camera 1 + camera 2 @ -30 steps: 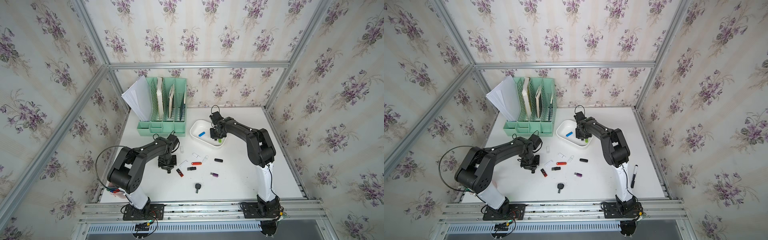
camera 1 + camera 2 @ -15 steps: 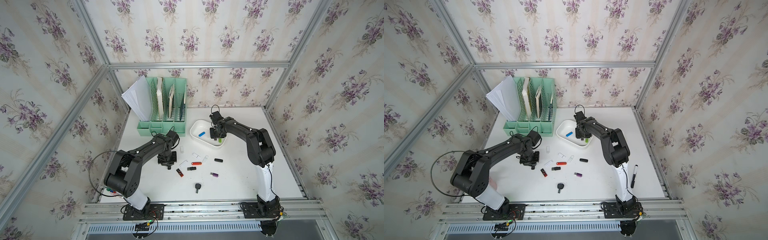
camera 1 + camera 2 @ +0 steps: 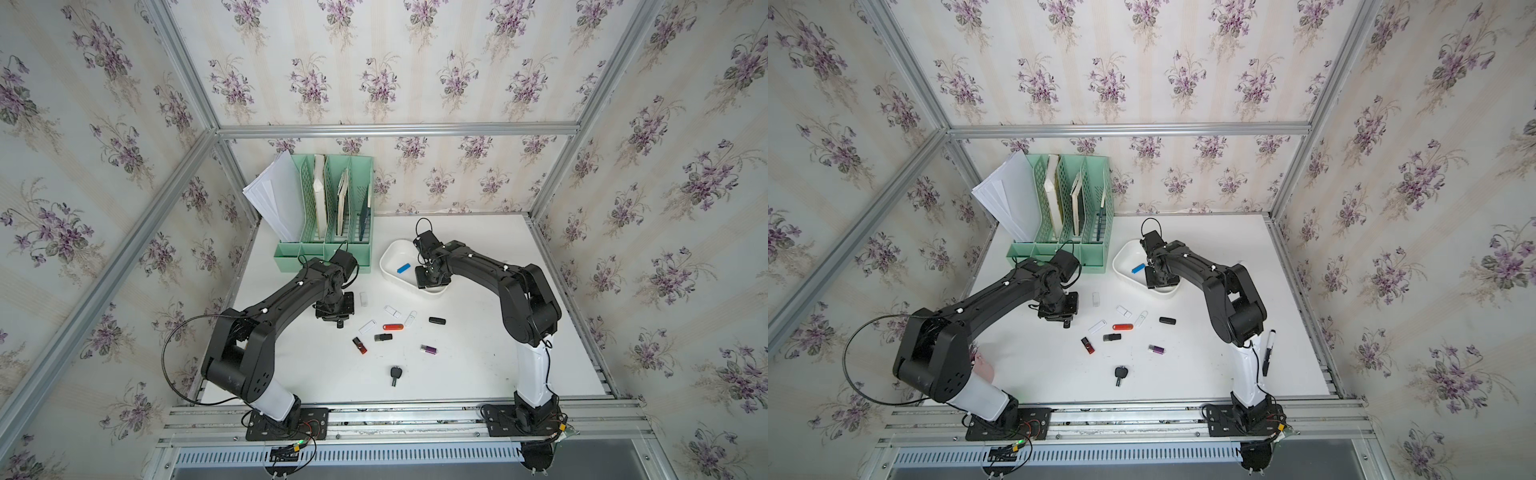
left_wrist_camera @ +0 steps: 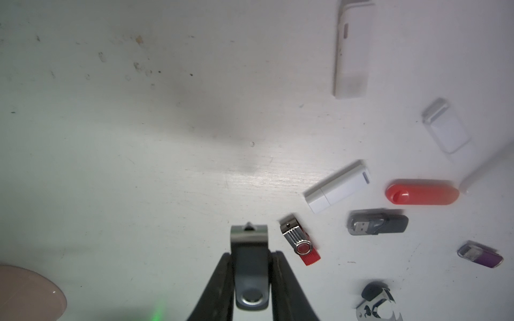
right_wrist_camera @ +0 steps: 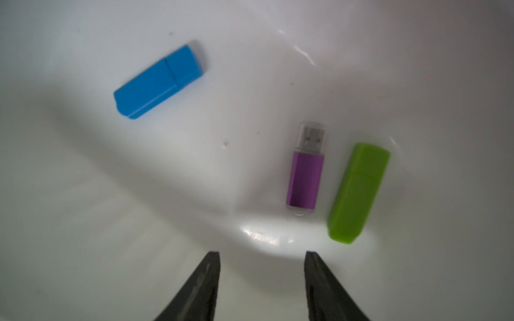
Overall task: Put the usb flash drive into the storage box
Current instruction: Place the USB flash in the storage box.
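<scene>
Left gripper (image 4: pixel 251 253), bottom center of its wrist view: jaws narrow, clamped on grey flash drive (image 4: pixel 250 250) over the table (image 4: pixel 111 166). Loose drives (image 3: pixel 392 327) are scattered at center of both top views. Further back, right gripper (image 5: pixel 261 253) is held over storage box (image 3: pixel 388 266), jaws parted, empty. 3 inside: blue drive (image 5: pixel 160 82), purple drive (image 5: pixel 306 172), green drive (image 5: pixel 358 191). File organizer (image 3: pixel 328 253) is seen rearmost.
</scene>
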You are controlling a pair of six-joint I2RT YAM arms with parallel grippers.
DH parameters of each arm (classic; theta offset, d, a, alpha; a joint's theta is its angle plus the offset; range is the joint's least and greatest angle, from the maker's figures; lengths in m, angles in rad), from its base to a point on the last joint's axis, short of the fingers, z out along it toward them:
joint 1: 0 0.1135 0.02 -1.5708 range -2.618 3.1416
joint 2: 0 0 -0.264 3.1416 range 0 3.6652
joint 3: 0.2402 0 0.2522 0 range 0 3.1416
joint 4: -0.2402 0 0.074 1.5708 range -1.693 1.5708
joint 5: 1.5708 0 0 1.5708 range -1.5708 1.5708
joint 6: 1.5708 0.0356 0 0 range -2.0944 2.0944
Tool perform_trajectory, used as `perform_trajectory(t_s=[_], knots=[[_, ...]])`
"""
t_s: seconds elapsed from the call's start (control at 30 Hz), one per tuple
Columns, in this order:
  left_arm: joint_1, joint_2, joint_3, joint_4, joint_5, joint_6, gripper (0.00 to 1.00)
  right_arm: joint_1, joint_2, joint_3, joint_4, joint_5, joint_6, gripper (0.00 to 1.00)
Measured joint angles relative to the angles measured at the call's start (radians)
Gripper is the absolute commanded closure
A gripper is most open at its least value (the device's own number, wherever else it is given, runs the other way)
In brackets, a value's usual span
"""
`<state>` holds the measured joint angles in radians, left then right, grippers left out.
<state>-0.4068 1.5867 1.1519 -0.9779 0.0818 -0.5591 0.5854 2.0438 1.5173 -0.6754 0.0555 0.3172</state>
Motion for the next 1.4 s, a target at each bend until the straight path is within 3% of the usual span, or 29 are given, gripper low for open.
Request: perform_trajectory(t_s=[0.23,0.47,0.83,1.07,1.4], knots=[[-0.003,0.017,0.105,-0.027,0.012,0.004,0.74,0.044,-0.063,-0.075,-0.004,-0.038,0.024,0.45],[-0.054,0.098,0.316,-0.072,0.031,0.022,0.74,0.047,-0.209,-0.089,-0.001,0.027,0.077,0.43],[-0.147,0.409,0.761,-0.075,0.160,0.039,0.74,-0.088,-0.559,-0.353,-0.030,0.129,0.179,0.42],[-0.163,0.684,1.029,-0.057,0.277,0.055,0.74,-0.115,-0.673,-0.464,-0.061,0.134,0.220,0.42],[-0.169,0.848,1.148,-0.044,0.364,0.061,0.74,-0.121,-0.691,-0.546,-0.061,0.119,0.260,0.42]])
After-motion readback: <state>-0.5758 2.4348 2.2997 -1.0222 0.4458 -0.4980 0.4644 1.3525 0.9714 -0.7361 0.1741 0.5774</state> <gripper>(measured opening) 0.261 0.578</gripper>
